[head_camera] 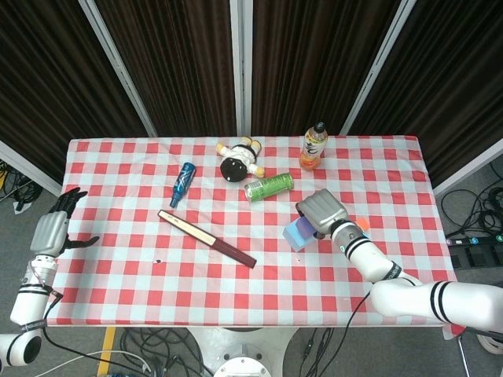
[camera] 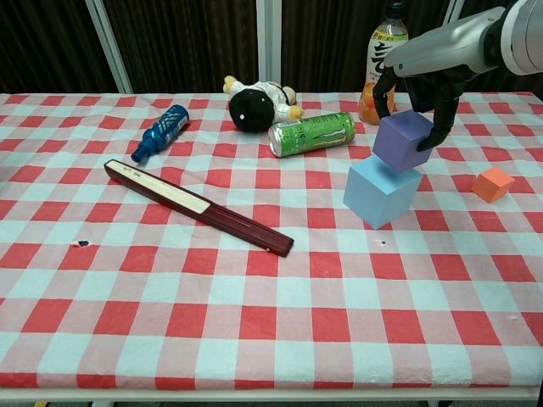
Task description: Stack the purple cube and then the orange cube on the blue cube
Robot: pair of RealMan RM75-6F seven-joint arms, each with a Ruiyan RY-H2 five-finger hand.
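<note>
My right hand (camera: 422, 83) has its fingers clamped around the purple cube (camera: 405, 141), which sits at, or just above, the top of the blue cube (camera: 379, 192) (contact cannot be confirmed); release is pending, and the orange cube (camera: 493, 184) remains on the cloth, unstacked. My left hand (head_camera: 55, 226) hangs off the table edge, fingers apart, holding nothing. Count: three cubes, two bottles, one can, one plush toy, one folded fan.

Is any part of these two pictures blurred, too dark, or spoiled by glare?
Head view: evenly lit and sharp, though the right hand hides most of the purple cube. Chest view: sharp; the purple cube casts only a soft shadow on the blue cube; the curtain behind is very dark, without detail; no strong glare on the green can.
</note>
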